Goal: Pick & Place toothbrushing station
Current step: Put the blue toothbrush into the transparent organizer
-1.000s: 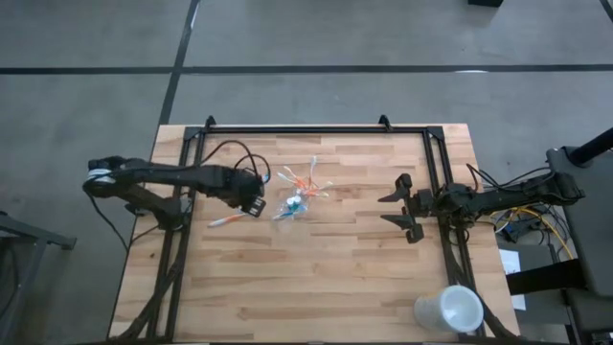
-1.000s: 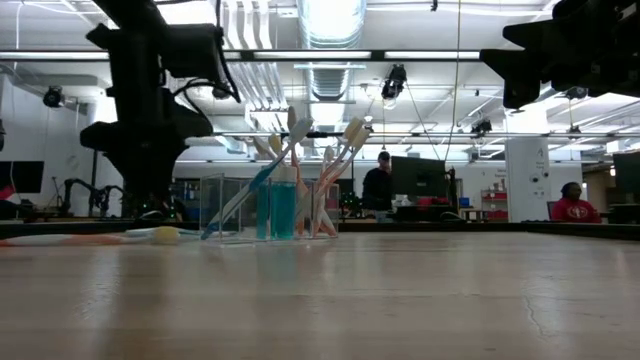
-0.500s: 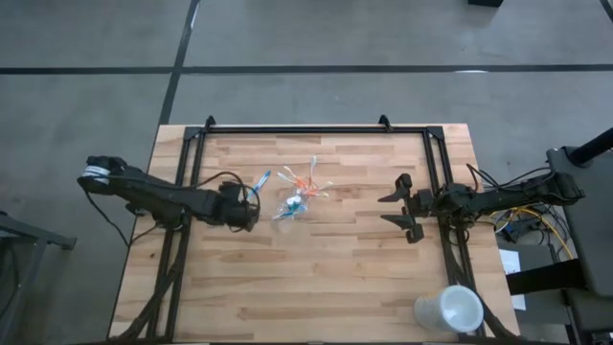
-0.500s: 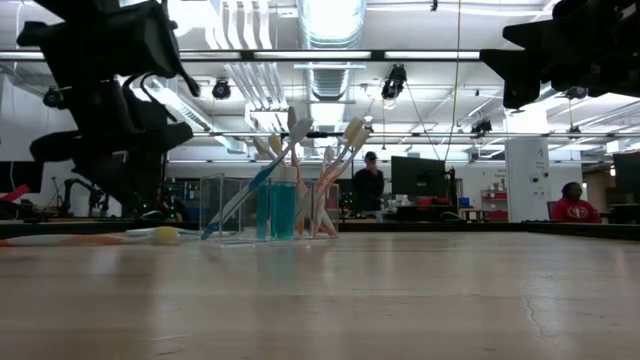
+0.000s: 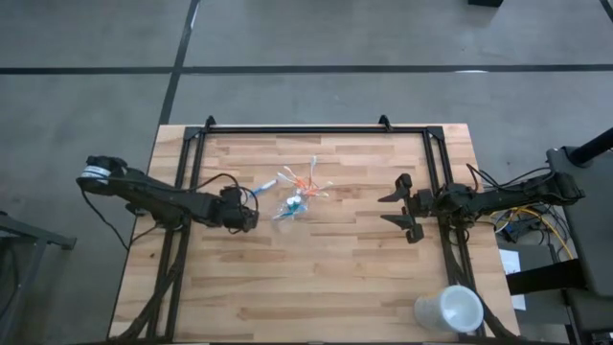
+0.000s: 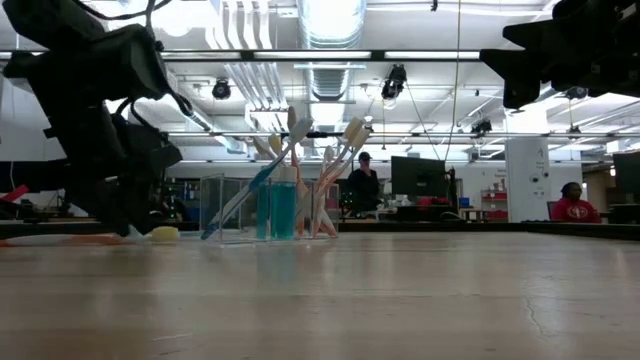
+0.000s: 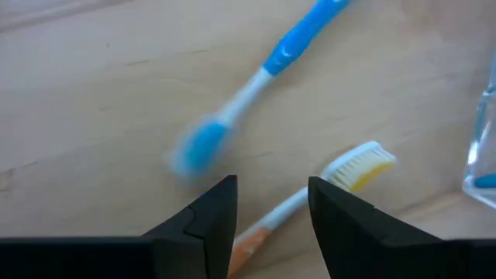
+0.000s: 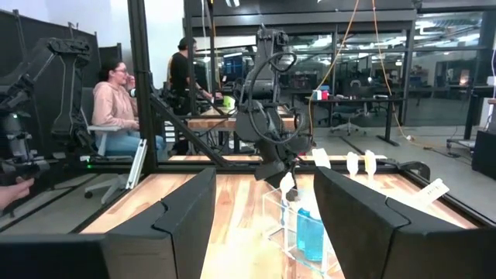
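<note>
Since the earlier frames, our left arm has swung down and back toward the left of the high view, and our left gripper (image 5: 245, 218) now sits low over the wood at left of centre. A blue-handled toothbrush (image 7: 256, 77) that already showed left of the cup before lies at the top of the left wrist view, blurred as if just dropped. An orange-handled toothbrush (image 7: 310, 198) lies below it, its shaft running between our fingers (image 7: 209, 221), which stand apart and hold nothing.

In the high view the clear plastic cup (image 5: 295, 204) stands at centre frame, toothbrushes fanning out of it and a blue tube (image 6: 281, 208) upright inside. The loose blue brush shows just left of the cup. In the low view the cup stands left of centre, and the orange brush's yellowish head (image 6: 165, 235) lies on the table beside our left arm.

Our right gripper (image 5: 400, 208) waits at right of centre, well apart from the cup, fingers open on nothing. A large white cup (image 5: 448, 310) sits at lower right.

We judge that we are between picks. The next move calls for lowering squarely over the orange handle, closing on it, then lifting it to the cup without knocking the brushes already standing there.
</note>
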`<control>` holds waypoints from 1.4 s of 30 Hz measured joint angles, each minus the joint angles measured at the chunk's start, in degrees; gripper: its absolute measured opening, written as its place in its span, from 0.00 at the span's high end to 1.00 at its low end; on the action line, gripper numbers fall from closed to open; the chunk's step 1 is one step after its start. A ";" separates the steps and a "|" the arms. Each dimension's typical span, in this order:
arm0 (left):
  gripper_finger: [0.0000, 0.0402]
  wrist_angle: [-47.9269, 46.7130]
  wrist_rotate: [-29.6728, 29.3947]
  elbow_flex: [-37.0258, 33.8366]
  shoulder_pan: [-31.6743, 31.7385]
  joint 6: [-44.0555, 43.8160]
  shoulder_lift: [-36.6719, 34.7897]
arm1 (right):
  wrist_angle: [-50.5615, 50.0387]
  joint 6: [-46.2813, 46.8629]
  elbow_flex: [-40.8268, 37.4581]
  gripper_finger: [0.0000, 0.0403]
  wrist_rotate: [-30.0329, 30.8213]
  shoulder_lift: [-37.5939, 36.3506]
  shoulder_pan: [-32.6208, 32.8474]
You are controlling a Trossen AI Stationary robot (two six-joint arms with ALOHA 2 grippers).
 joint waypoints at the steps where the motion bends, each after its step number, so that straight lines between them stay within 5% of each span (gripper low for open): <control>1: 0.59 0.21 -0.22 -0.29 0.01 -0.07 0.00 | 0.02 -0.01 0.01 0.47 0.00 0.00 0.02; 15: 0.59 0.10 -1.63 1.05 0.04 1.71 -2.15 | 0.00 -0.07 0.00 0.47 -0.01 0.00 0.02; 21: 0.59 -7.54 -6.60 4.63 0.09 25.64 -6.03 | 0.02 0.01 0.00 0.47 0.00 0.00 0.02; 28: 0.59 -15.06 -7.78 1.37 0.70 17.02 -6.95 | 0.02 -0.07 0.02 0.47 -0.02 0.04 0.01; 42: 0.59 -13.65 -14.17 -0.85 4.90 25.26 -6.95 | 0.00 0.00 0.00 0.47 -0.02 0.02 0.02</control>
